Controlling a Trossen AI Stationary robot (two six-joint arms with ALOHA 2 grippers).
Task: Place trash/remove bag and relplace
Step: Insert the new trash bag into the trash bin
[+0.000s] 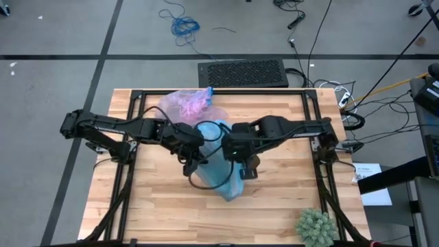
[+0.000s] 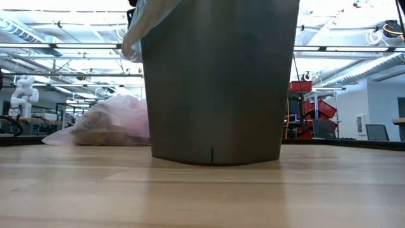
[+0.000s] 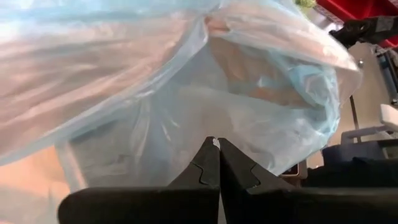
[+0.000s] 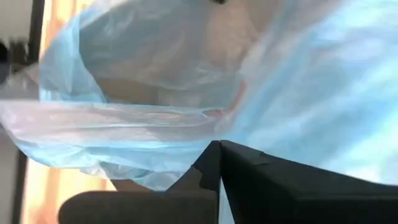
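At the middle of the wooden bench (image 1: 164, 206), the left gripper (image 1: 194, 163) and right gripper (image 1: 233, 152) each have fingers pressed together, pinching the thin light blue plastic bag (image 1: 221, 175) over the dark grey bin (image 2: 215, 95). Behind lies the translucent lavender-pink bag (image 1: 185, 106), filled with crumpled brown paper trash (image 2: 101, 130).

- L arm: comes in from the worktop's left side, links stretched toward centre, wrist bent down near mid-worktop.
- Left hand (image 1: 194, 163): fingers pressed together tip to tip, no gap seen in left wrist view (image 3: 217, 163). Whether anything is pinched betw. tips: can't tell.
- R arm: comes in from the right side, mirrors the L, elbow slightly raised, wrist dipping at centre.
- Right hand (image 1: 245, 168): fingers closed flush, seam only in right wrist view (image 4: 219, 163).
- Both hands near each other at mid-worktop, apart, not touching.
- Low view: neither hand visible.
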